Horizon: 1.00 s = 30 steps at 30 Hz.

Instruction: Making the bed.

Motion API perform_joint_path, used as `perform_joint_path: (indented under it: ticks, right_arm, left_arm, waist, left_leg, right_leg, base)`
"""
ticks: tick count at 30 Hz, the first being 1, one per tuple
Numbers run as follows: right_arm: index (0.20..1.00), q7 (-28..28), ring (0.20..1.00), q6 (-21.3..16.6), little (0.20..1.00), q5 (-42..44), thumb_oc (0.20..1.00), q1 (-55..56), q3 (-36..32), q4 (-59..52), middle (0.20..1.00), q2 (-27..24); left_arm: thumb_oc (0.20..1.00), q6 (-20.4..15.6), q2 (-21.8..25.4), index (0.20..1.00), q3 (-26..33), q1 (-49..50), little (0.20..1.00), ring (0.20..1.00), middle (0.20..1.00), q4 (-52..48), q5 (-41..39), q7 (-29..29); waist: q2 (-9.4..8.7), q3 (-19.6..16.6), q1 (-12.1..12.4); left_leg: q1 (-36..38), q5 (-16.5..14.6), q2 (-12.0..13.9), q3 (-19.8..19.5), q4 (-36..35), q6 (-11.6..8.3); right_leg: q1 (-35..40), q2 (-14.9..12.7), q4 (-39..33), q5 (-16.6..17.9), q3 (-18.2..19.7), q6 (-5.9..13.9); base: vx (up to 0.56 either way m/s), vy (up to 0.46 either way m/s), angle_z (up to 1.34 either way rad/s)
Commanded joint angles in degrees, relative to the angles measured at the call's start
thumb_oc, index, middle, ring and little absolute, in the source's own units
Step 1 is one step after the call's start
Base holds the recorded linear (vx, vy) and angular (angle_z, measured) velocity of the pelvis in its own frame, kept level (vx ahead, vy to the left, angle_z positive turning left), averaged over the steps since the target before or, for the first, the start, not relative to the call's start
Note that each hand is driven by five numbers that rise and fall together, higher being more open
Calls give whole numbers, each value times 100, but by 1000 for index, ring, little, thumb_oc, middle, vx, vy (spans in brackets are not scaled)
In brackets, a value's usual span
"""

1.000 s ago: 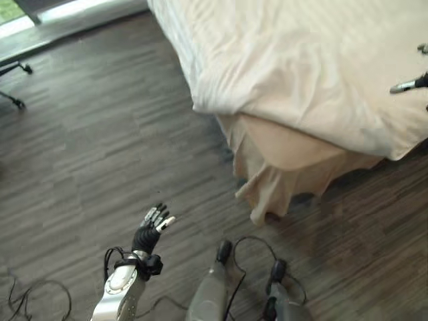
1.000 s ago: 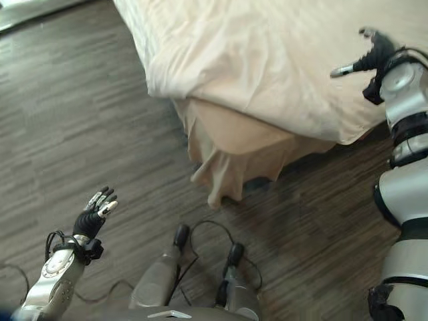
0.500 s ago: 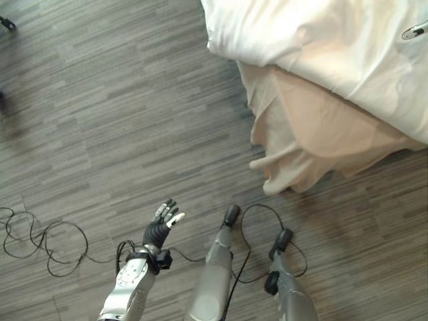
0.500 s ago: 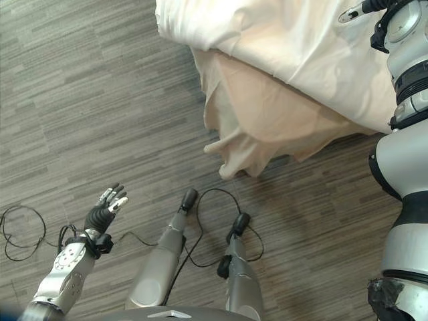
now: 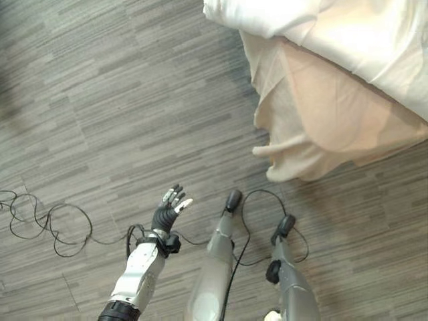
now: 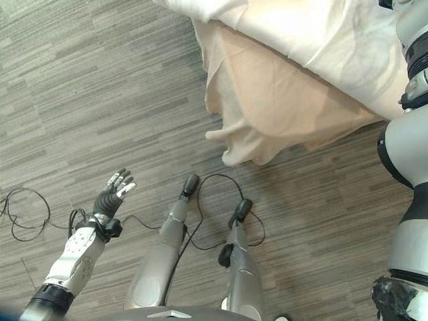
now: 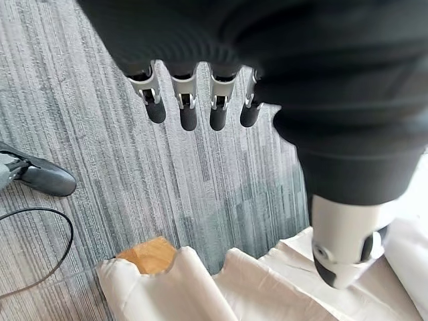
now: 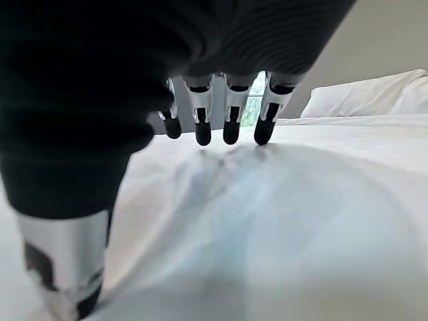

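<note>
The bed's corner shows at the upper right: a white duvet lies over a beige sheet that hangs in loose folds to the floor. My left hand hovers over the floor left of the bed corner, well apart from the cloth, open and holding nothing. In the left wrist view its fingers are straight, with the beige sheet and a wooden bed corner past them. My right hand is open just above the white duvet, fingers straight.
Grey wood-grain floor spreads left of and in front of the bed. White pillows lie at the far end of the bed, with a window beyond them.
The camera has tilted down, so the bed has slid up and right in the eye views. My left hand stays open over the floor. My right hand has passed beyond the eye views' top edge.
</note>
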Motion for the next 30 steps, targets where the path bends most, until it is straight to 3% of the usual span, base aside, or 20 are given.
perform_joint_path:
  ticks: [1, 6, 12, 13, 14, 15, 20, 22, 25, 28, 29, 30]
  right_arm:
    - [1000, -442, 1000, -72, 1000, 464, 1000, -890, 368, -60, 1000, -555]
    - [1000, -473, 1000, -161, 1000, 841, 1000, -956, 382, -134, 1000, -883]
    - [1000, -453, 1000, -171, 1000, 1295, 1000, -833, 169, 69, 1000, -788]
    - [912, -434, 912, -169, 912, 1327, 912, -796, 154, 83, 912, -765]
    - [620, -434, 620, -169, 620, 1327, 620, -795, 152, 83, 620, -765]
    - [200, -449, 200, -158, 200, 1354, 200, -785, 123, 107, 200, -737]
    - [200, -609, 200, -177, 200, 1402, 200, -379, -267, 75, 200, -678]
    - [200, -787, 200, -280, 200, 1273, 200, 439, -788, -363, 200, -672]
    - [200, -794, 200, -289, 200, 386, 200, 1684, -966, -1809, 200, -838]
    - [200, -529, 200, -252, 200, -1078, 200, 3279, -1140, -3546, 200, -1049]
    - [200, -522, 200, -234, 200, -1099, 200, 3361, -1217, -3592, 200, -1067]
    - [200, -304, 200, -240, 200, -1557, 200, 4261, -1589, -4157, 200, -897]
  left_arm:
    - [1000, -350, 91, 1000, 193, 3, 1000, 1000, 1000, -615, -247, 187]
    - [1000, -395, -27, 1000, 123, -144, 1000, 1000, 1000, -559, -326, 323]
    - [1000, -437, -25, 1000, 10, -293, 1000, 1000, 1000, -592, -386, 399]
    - [1000, -445, -11, 1000, 18, -322, 1000, 1000, 1000, -598, -386, 426]
    - [1000, -445, -9, 1000, 18, -322, 1000, 1000, 1000, -598, -386, 426]
    - [1000, -455, -10, 1000, 25, -334, 1000, 1000, 1000, -605, -390, 453]
    - [1000, -467, -53, 1000, 65, -310, 1000, 1000, 1000, -577, -387, 531]
    - [1000, -478, -117, 1000, 65, -373, 1000, 1000, 1000, -441, -336, 596]
    - [1000, -482, -188, 1000, 135, -416, 1000, 1000, 1000, -270, -245, 618]
    - [1000, -446, -308, 1000, 193, -371, 1000, 1000, 1000, -75, -145, 539]
    - [1000, -448, -284, 1000, 174, -365, 1000, 1000, 1000, -75, -145, 538]
    - [1000, -437, -323, 1000, 141, -382, 1000, 1000, 1000, 86, -107, 527]
  waist:
    - [-127, 559, 157]
    - [-251, 794, 25]
    - [-281, 983, -46]
    - [-290, 1021, -61]
    - [-292, 1023, -60]
    - [-285, 1052, -63]
    - [-229, 1113, -77]
    - [-207, 1121, -128]
    - [-238, 1112, -232]
    - [-233, 1073, -350]
    - [-247, 1070, -326]
    - [-231, 1063, -419]
  left_leg:
    - [-133, 436, -290, 496, -269, -58]
    - [-574, 476, -200, 508, -181, -101]
    - [-626, 442, -153, 525, -87, -83]
    - [-623, 440, -141, 527, -86, -83]
    - [-620, 440, -141, 528, -86, -83]
    - [-612, 440, -134, 531, -94, -82]
    - [-529, 447, -124, 551, -132, -75]
    - [-417, 431, -120, 570, -145, -58]
    - [-253, 429, -112, 583, -211, -52]
    - [-68, 410, -98, 614, -256, -51]
    - [-58, 410, -98, 613, -261, -51]
    - [59, 385, -107, 635, -259, -39]
  right_leg:
    - [366, -18, 67, 346, 10, 387]
    - [-102, 62, 67, 459, 31, 384]
    - [-201, 95, 80, 459, -3, 354]
    - [-205, 98, 84, 460, -1, 348]
    - [-203, 98, 84, 460, 0, 348]
    - [-209, 101, 85, 462, -4, 344]
    - [-159, 97, 92, 453, -13, 341]
    - [-75, 91, 92, 449, 1, 351]
    - [39, 93, 89, 446, 21, 355]
    - [200, 68, 97, 430, 35, 357]
    - [208, 68, 95, 429, 34, 357]
    - [288, 65, 112, 428, 58, 345]
  base:
    - [-58, -52, 3]
    - [-18, -45, -2]
    - [0, 0, 0]
    - [0, 0, 0]
    - [0, 0, 0]
    - [0, 0, 0]
    - [0, 0, 0]
    - [-5, 35, 1]
    - [-2, 10, 1]
    - [1, 17, -4]
    - [-11, 40, -7]
    - [-18, 55, -11]
